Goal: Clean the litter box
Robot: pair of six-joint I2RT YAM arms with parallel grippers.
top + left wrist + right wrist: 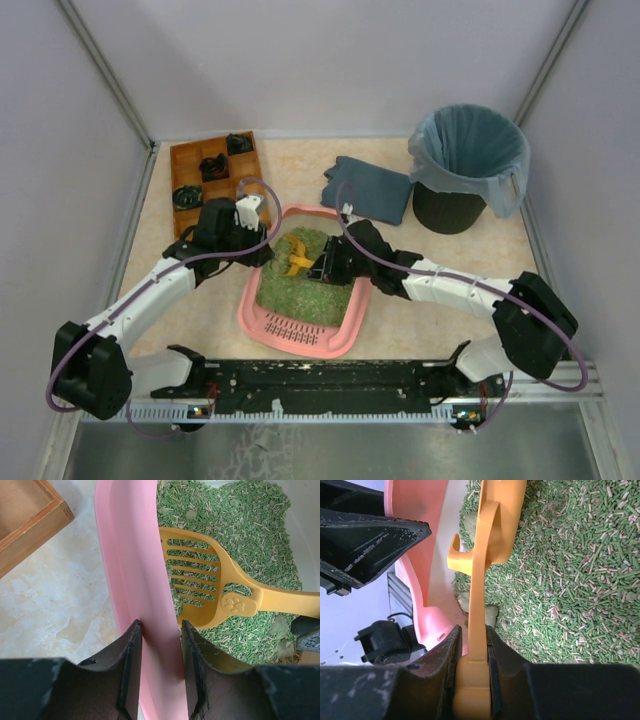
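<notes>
The pink litter box (268,322) sits mid-table, filled with green litter (305,285), its slotted grille (290,327) at the near end. My left gripper (161,626) is shut on the box's left rim (135,565), one finger (131,655) on each side of the pink wall. My right gripper (473,629) is shut on the handle of a yellow slotted scoop (481,580). The scoop head (195,580) lies in the litter near the left wall. A few pale clumps (490,614) lie in the litter (570,570) beside the handle. In the top view the scoop (296,256) lies between both grippers.
A brown wooden compartment tray (213,180) with dark items stands at the back left, its corner (30,520) close to the box. A folded blue-grey cloth (368,188) lies behind the box. A black bin (468,165) with a blue-grey bag stands at the back right.
</notes>
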